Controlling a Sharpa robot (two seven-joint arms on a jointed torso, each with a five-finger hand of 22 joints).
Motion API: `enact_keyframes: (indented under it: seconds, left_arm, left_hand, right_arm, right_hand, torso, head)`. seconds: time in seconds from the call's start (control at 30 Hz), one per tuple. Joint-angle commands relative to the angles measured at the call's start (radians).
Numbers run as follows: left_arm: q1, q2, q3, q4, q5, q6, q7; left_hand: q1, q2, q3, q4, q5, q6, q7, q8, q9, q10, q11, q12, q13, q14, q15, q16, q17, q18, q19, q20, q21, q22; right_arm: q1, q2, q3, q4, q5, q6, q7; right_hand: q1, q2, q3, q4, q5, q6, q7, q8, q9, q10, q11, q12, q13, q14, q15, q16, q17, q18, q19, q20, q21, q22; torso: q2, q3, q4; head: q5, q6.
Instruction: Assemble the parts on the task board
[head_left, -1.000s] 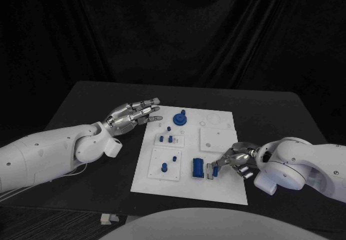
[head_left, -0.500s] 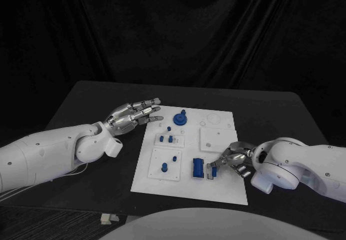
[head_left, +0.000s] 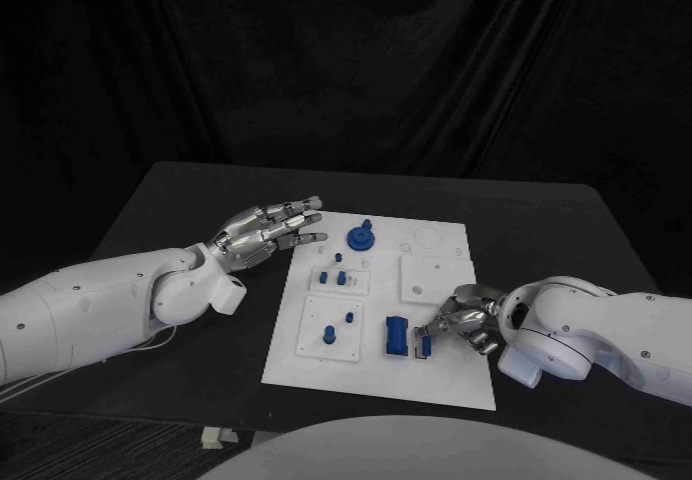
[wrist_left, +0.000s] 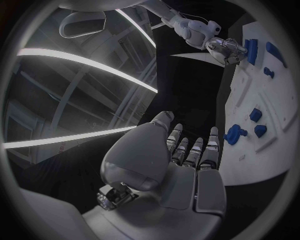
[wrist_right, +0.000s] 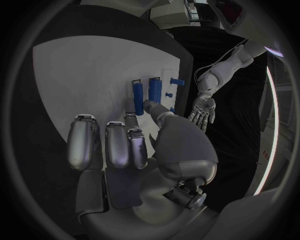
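Note:
The white task board (head_left: 438, 375) lies mid-table. At its near right my right hand (head_left: 464, 322) bends down, with thumb and a finger closed on the end of a thin blue bar (head_left: 428, 344) that lies flat on the board. The right wrist view shows that bar (wrist_right: 137, 95) beside a wider blue block (wrist_right: 154, 90), its end between my thumb and fingertip. The block (head_left: 394, 336) sits just left of the bar. My left hand (head_left: 268, 231) hovers open, fingers straight, off the board's far left corner, near a round blue knob piece (head_left: 358, 237).
Small blue pieces stand on an inset plate (head_left: 338, 277), and two pegs (head_left: 329, 334) on the near left plate. The left wrist view shows blue pieces (wrist_left: 234, 134) ahead of my fingers and the right hand (wrist_left: 225, 47) far off. Black table surrounds the board.
My right arm has rolled slightly inward toward the board; its hand stays on the thin bar, which has barely shifted. The left hand has not moved.

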Motion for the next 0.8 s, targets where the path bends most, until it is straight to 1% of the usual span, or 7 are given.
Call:
enact_keyframes:
  seconds: [0.03, 0.13, 0.33, 0.53, 0.6, 0.73, 0.8]
  left_arm:
    - [-0.001, 0.003, 0.001, 0.002, 0.007, 0.015, 0.009]
    - [-0.001, 0.002, 0.001, 0.001, 0.007, 0.015, 0.009]
    - [-0.002, 0.003, 0.001, -0.001, 0.007, 0.017, 0.006]
    - [-0.002, 0.003, 0.001, -0.002, 0.007, 0.018, 0.006]
    - [-0.002, 0.003, 0.001, -0.002, 0.007, 0.018, 0.005]
    - [-0.002, 0.004, 0.001, -0.002, 0.007, 0.019, 0.005]
    - [-0.002, 0.004, 0.001, -0.003, 0.007, 0.019, 0.004]
  left_hand:
    - [-0.008, 0.001, 0.005, 0.002, 0.005, 0.003, 0.006, 0.004, -0.001, 0.000, 0.010, 0.003, 0.000, -0.002, 0.007, 0.005, 0.000, -0.006, 0.004, -0.002, 0.004, -0.001]
    - [-0.008, 0.001, 0.005, 0.002, 0.005, 0.003, 0.006, 0.004, -0.001, 0.000, 0.010, 0.003, 0.000, -0.002, 0.007, 0.005, 0.000, -0.006, 0.004, -0.002, 0.004, -0.001]
    - [-0.008, 0.001, 0.005, 0.002, 0.005, 0.003, 0.006, 0.004, -0.001, 0.000, 0.010, 0.003, 0.000, -0.002, 0.007, 0.005, 0.000, -0.006, 0.004, -0.002, 0.004, -0.001]
    - [-0.008, 0.001, 0.005, 0.002, 0.005, 0.003, 0.006, 0.004, -0.001, 0.000, 0.010, 0.003, 0.000, -0.002, 0.007, 0.005, 0.000, -0.006, 0.004, -0.002, 0.004, -0.001]
    - [-0.008, 0.001, 0.005, 0.002, 0.005, 0.003, 0.006, 0.004, -0.001, 0.000, 0.010, 0.003, 0.000, -0.002, 0.007, 0.005, 0.000, -0.006, 0.004, -0.002, 0.004, -0.001]
    - [-0.008, 0.001, 0.005, 0.002, 0.005, 0.003, 0.006, 0.004, -0.001, 0.000, 0.010, 0.003, 0.000, -0.002, 0.007, 0.005, 0.000, -0.006, 0.004, -0.002, 0.004, -0.001]
    - [-0.008, 0.001, 0.005, 0.002, 0.005, 0.003, 0.006, 0.004, -0.001, 0.000, 0.010, 0.003, 0.000, -0.002, 0.007, 0.005, 0.000, -0.006, 0.004, -0.002, 0.004, -0.001]
  right_arm:
    - [-0.003, 0.002, 0.000, -0.003, -0.022, 0.020, -0.021]
    - [-0.005, 0.005, 0.000, -0.006, -0.023, 0.025, -0.023]
    - [-0.008, 0.011, 0.000, -0.013, -0.024, 0.031, -0.025]
    - [-0.011, 0.015, 0.000, -0.017, -0.026, 0.041, -0.032]
    - [-0.012, 0.016, 0.000, -0.018, -0.029, 0.047, -0.035]
    - [-0.013, 0.016, 0.000, -0.018, -0.039, 0.061, -0.042]
    - [-0.013, 0.017, 0.000, -0.017, -0.043, 0.067, -0.044]
  right_hand:
    - [-0.011, 0.010, -0.017, 0.013, -0.025, -0.006, -0.003, 0.008, -0.001, 0.104, -0.007, 0.003, 0.263, 0.040, -0.008, -0.004, -0.002, -0.011, 0.023, 0.000, -0.005, 0.185]
    - [-0.020, 0.012, -0.026, 0.025, -0.050, -0.008, -0.003, 0.010, -0.003, 0.104, -0.006, 0.003, 0.263, 0.039, -0.008, -0.007, -0.007, -0.011, 0.023, 0.000, -0.007, 0.184]
    - [-0.030, 0.015, -0.034, 0.038, -0.064, -0.010, -0.003, 0.012, -0.005, 0.104, -0.006, 0.003, 0.263, 0.038, -0.008, -0.009, -0.011, -0.010, 0.021, 0.000, -0.009, 0.184]
    - [-0.046, 0.016, -0.050, 0.059, -0.109, -0.012, -0.002, 0.015, -0.009, 0.104, -0.005, 0.003, 0.263, 0.038, -0.007, -0.011, -0.014, -0.010, 0.020, 0.001, -0.011, 0.183]
    - [-0.060, 0.013, -0.065, 0.075, -0.153, -0.016, 0.000, 0.015, -0.013, 0.104, -0.004, 0.003, 0.263, 0.038, -0.006, -0.012, -0.017, -0.010, 0.020, 0.002, -0.013, 0.182]
    - [-0.068, 0.004, -0.084, 0.086, -0.201, -0.022, 0.003, 0.015, -0.018, 0.104, -0.001, 0.003, 0.263, 0.037, -0.004, -0.015, -0.023, -0.009, 0.019, 0.003, -0.016, 0.181]
    - [-0.078, -0.007, -0.103, 0.096, -0.255, -0.024, 0.005, 0.016, -0.021, 0.104, 0.001, 0.003, 0.263, 0.037, -0.002, -0.015, -0.023, -0.006, 0.013, 0.005, -0.032, 0.176]
  torso:
    - [0.000, 0.0001, 0.0001]
    - [0.000, 0.0000, -0.0002]
    - [0.001, -0.0001, -0.0002]
    - [0.000, -0.0003, 0.0001]
    - [-0.001, -0.0003, -0.0002]
    - [-0.001, -0.0002, 0.0000]
    - [0.000, -0.0002, 0.0002]
  head:
    - [0.001, 0.000]
    - [0.003, 0.000]
    - [0.003, 0.000]
    - [0.004, 0.000]
    - [0.005, 0.000]
    - [0.006, 0.000]
    - [0.005, 0.000]
